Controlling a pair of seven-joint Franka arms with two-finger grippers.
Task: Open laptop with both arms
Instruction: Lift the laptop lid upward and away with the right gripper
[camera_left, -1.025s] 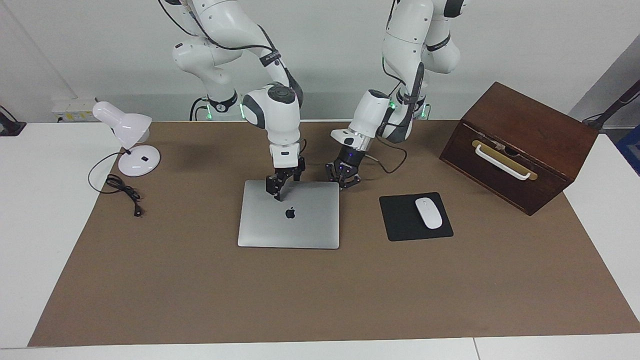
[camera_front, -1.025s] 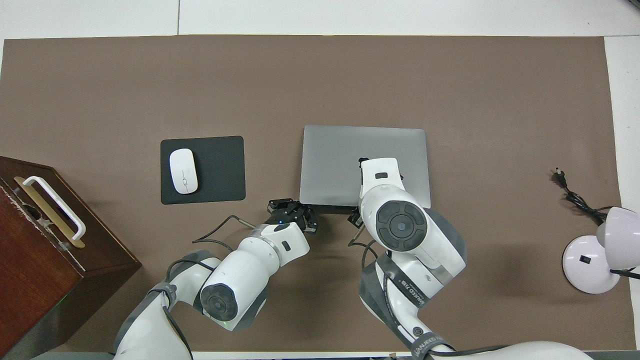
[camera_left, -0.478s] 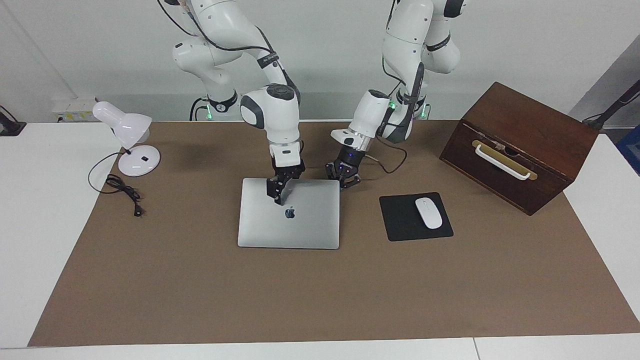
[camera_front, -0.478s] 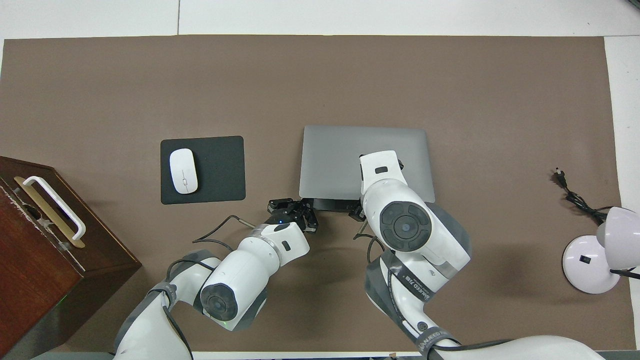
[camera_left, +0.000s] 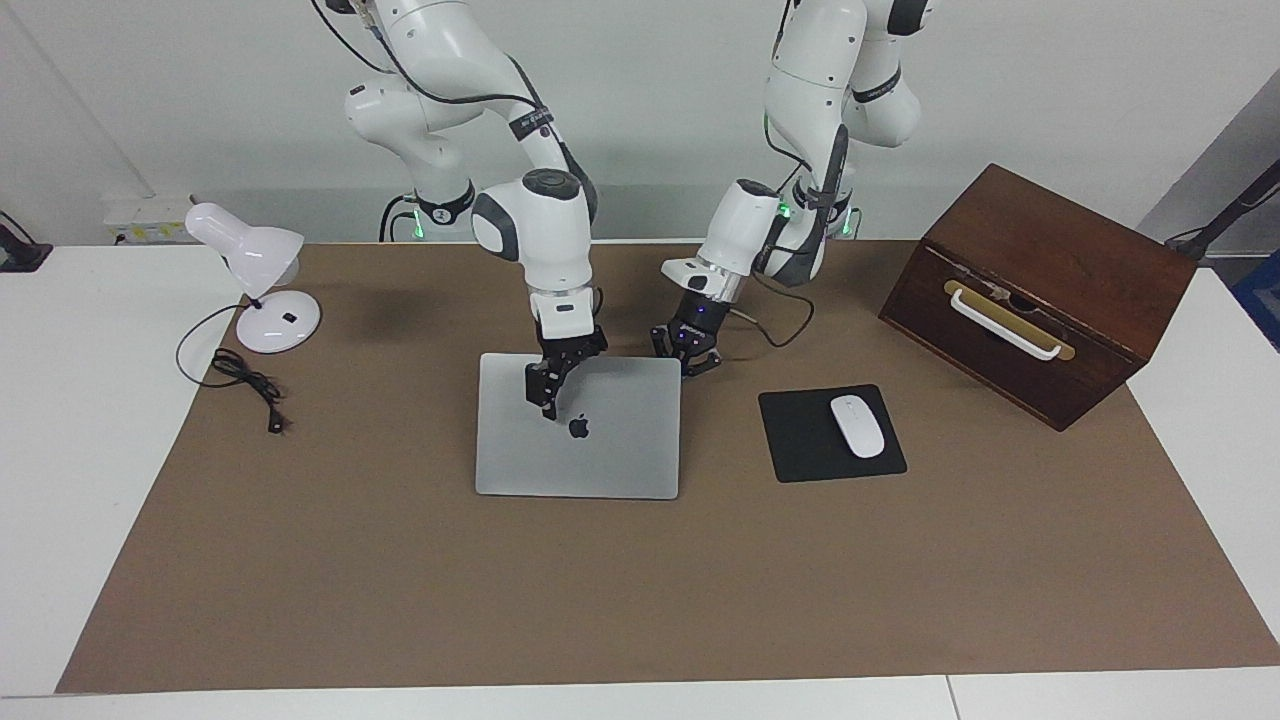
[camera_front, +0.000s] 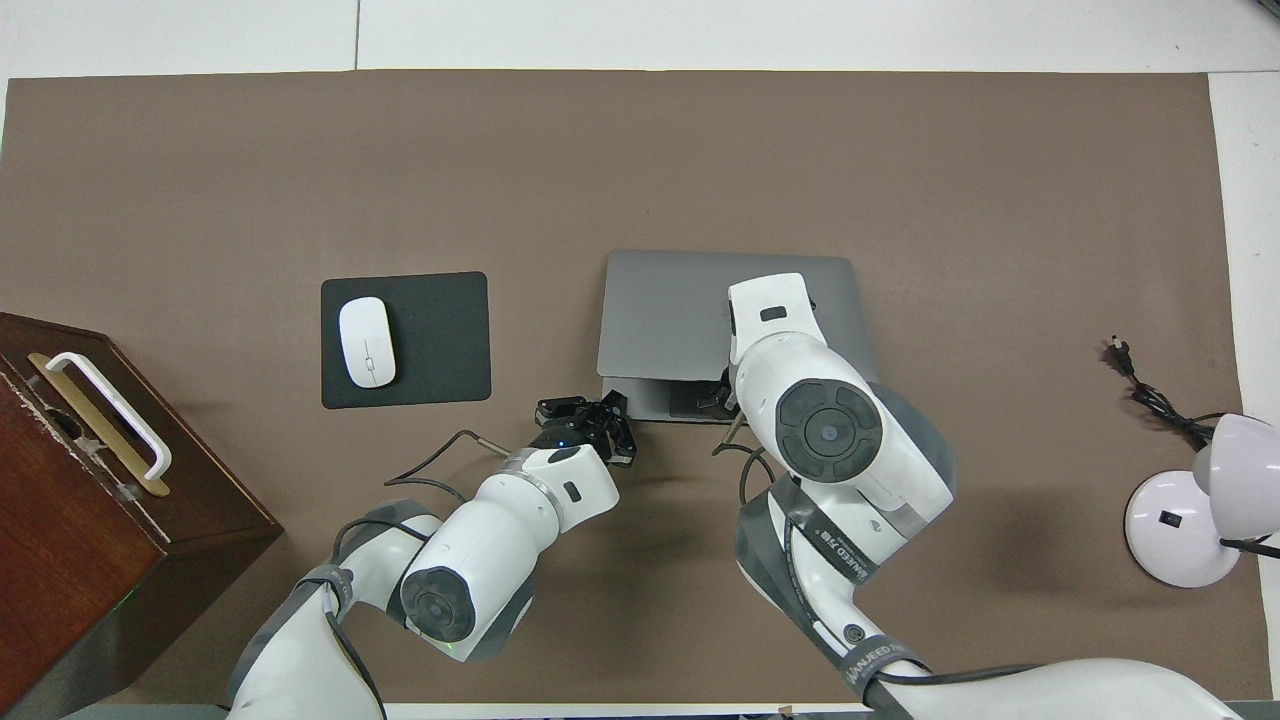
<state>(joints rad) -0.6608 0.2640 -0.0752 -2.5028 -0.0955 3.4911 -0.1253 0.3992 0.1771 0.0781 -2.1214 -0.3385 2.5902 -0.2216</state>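
Near the middle of the brown-covered tabletop (camera_left: 400, 600), a little toward the robots' edge: thin silver-grey rectangular metal laptop (camera_left: 600, 455), lid tipped up slightly along the edge nearer the robots, hinge edge down and farther from them. On that raised part of the lid, close to the dark logo: small black claw right gripper (camera_left: 550, 388). At the laptop's corner nearer the robots, toward the left arm's end of the tabletop: small black claw left gripper (camera_left: 686, 357), spread wide and low beside the base.

Probably best done by swinging the lid in an arc about the hinge, not hauling straight up. Go slowly, with only a light hold on the thin edge. Press the left gripper down on the base alone, clear of the lid's sweep, to stop any lifting or sliding. Stop a little past upright.

Cannot tell whether the open right gripper is hooked under the lid or merely touching it; from overhead, covered by its own white wrist. Equally unclear: left gripper touching the base or just beside it. Of the inside, only a dark strip visible under the lid.
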